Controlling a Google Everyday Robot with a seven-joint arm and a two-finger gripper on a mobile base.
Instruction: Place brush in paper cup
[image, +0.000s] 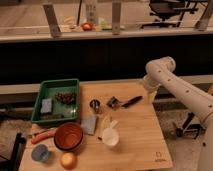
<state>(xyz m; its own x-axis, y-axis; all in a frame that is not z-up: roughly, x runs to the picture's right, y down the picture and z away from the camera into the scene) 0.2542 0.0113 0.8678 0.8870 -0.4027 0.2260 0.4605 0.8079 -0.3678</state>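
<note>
Your gripper (149, 95) is hanging at the end of the white arm (172, 82) over the right edge of the wooden table (137, 145), near the tip of the brush's handle. It is not touching that tip, but I can't tell whether it is released or clenched. The brush (126, 103) is lying flat on the table, its slim black handle pointing toward the gripper and its bristly head sitting just beside the small dark metal cup (94, 104). The paper cup (110, 137) is standing upright nearer the front of the table, apart from the brush, with a grey block (90, 125) lying to its left. Further left you are looking at a green tray (54, 82), a brown-orange bowl (68, 136) and an orange-handled tool (42, 136).
</note>
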